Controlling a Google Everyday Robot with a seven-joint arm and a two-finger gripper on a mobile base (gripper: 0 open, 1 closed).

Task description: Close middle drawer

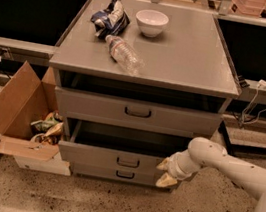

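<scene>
The gripper (165, 173), spread open and empty, sits at the right end of the middle drawer (99, 156): push straight inward, steadily, avoiding skew.

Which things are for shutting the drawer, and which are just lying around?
For the job: middle drawer, pulled out; gripper, at its front's right end.
Just lying about: bowl, bottle, snack bag, cardboard box.

The gripper (165, 172), at the right end of the middle drawer (109, 158), hides that corner; the drawer's interior lies in shadow; the arm (236, 168) runs off the right edge.
</scene>
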